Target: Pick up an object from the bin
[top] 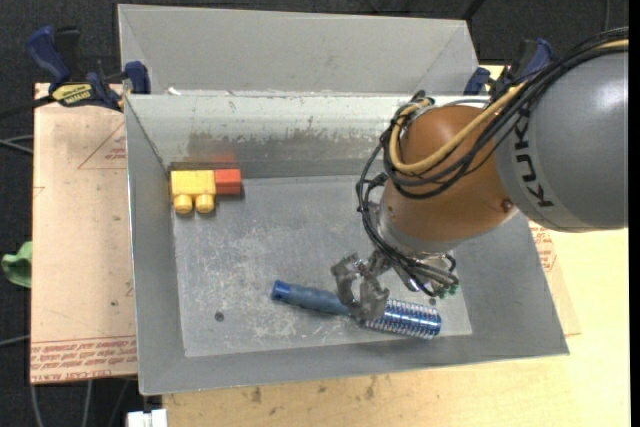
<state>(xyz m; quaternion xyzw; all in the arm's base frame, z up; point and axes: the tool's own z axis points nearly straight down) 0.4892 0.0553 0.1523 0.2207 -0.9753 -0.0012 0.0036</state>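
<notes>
My gripper (362, 300) is low at the bin's front, right of the middle, its metal fingers down at a blue-handled brush (310, 297). The brush lies flat, its handle pointing left and its blue-and-white bristled head (403, 320) to the right. The fingers sit at the neck where handle meets head, touching or nearly touching it. Whether they are round the brush is hidden by the gripper itself. A yellow toy block with an orange-red block joined to it (205, 187) lies in the back left corner, far from the gripper.
The orange cover and cables on the wrist hang over the bin's right half and hide the floor beneath. Bare floor lies between the blocks and the brush. The front wall stands close in front of the brush.
</notes>
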